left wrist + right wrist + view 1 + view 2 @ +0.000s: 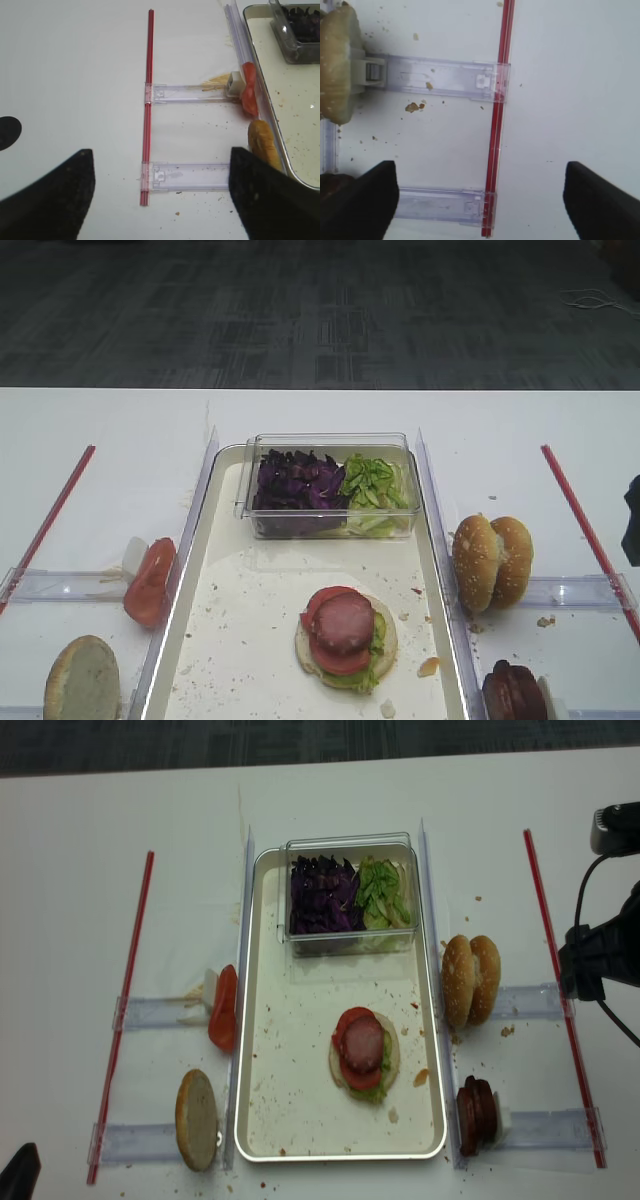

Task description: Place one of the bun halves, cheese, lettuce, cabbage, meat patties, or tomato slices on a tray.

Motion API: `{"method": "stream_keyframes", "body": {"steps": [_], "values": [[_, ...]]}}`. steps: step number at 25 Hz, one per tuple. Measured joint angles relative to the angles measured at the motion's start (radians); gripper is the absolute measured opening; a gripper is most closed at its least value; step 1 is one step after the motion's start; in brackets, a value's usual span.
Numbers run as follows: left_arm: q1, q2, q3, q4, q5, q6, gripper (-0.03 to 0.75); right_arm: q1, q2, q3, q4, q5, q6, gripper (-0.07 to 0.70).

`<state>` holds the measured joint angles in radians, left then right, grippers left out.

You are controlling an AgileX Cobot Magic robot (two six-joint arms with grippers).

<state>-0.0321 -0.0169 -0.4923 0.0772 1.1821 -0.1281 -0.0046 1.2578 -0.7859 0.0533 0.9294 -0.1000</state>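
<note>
On the cream tray [215, 640] lies a bun half topped with lettuce, tomato and a meat patty [345, 632]. A clear box holds purple cabbage [295, 482] and green lettuce [372, 485]. Tomato slices [150, 580] and a bun half [82, 680] stand left of the tray. Two bun halves [492, 560] and meat patties [513, 692] stand to its right. No cheese shows. My right gripper [480, 200] hangs open and empty over the right red strip, away from the buns. My left gripper [160, 195] is open and empty over the left red strip.
Clear plastic rails [60, 585] and red strips [580, 525] mark out bays on the white table on both sides of the tray. Crumbs are scattered on the tray and table. The right arm [598, 960] stands beyond the right red strip.
</note>
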Motion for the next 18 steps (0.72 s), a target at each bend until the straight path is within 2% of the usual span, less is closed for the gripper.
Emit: {"method": "stream_keyframes", "body": {"steps": [7, 10, 15, 18], "values": [[0.000, 0.000, 0.000, 0.000, 0.000, 0.000, 0.544, -0.022, 0.000, 0.000, 0.010, 0.040, -0.005, 0.689], [0.000, 0.000, 0.000, 0.000, 0.000, 0.000, 0.544, -0.024, -0.013, 0.033, 0.010, 0.059, -0.005, 0.690], [0.000, 0.000, 0.000, 0.000, 0.000, 0.000, 0.544, -0.026, -0.109, 0.115, 0.010, 0.091, -0.002, 0.689], [0.000, 0.000, 0.000, 0.000, 0.000, 0.000, 0.544, -0.026, -0.187, 0.139, 0.010, 0.132, -0.001, 0.690]]}}
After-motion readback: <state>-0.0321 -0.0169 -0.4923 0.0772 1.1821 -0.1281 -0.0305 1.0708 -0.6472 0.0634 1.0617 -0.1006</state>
